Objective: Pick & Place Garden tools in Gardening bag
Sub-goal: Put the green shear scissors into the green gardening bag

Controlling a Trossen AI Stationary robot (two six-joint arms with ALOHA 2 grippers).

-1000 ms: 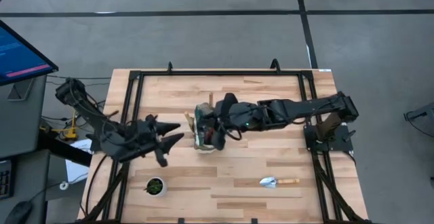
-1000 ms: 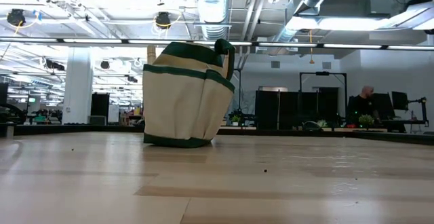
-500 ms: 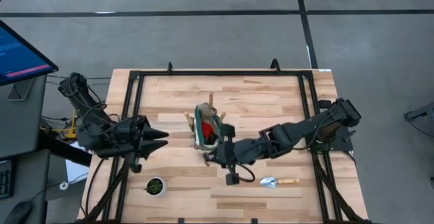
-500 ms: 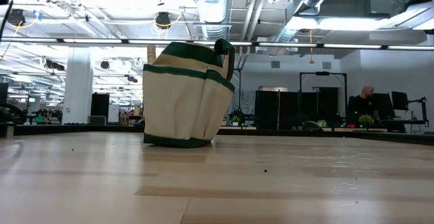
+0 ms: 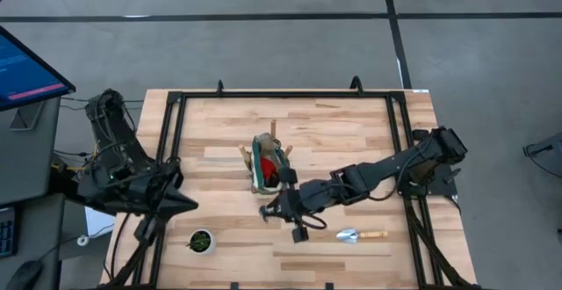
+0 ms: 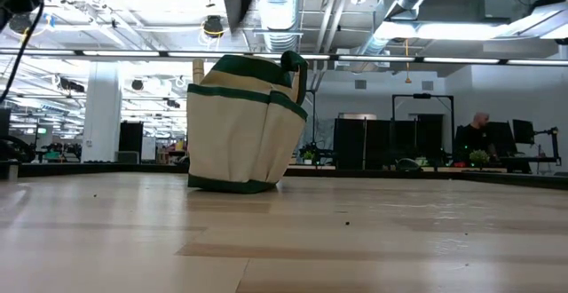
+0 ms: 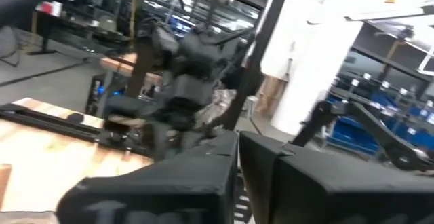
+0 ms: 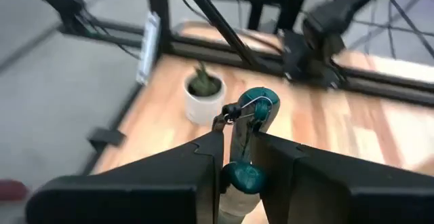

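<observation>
Right arm: reached high across the table from its base, elbow out, wrist level.
Right gripper [image 5: 266, 212]: fingers pinched on a teal-handled tool [image 8: 247, 142], the handle clamped between the pads [image 8: 203, 156].
Gardening bag [image 5: 267, 162]: stood just behind the right gripper, red item [image 5: 265, 165] and wooden handles showing inside.
Trowel [image 5: 359, 235]: lay flat on the table [image 5: 351, 132], beside the right forearm.
Left arm: folded back at the table's left edge.
Left gripper [image 5: 183, 204]: fingers fully together, nothing held.
Pot [image 5: 201, 241]: near the left gripper, apart from it.
</observation>
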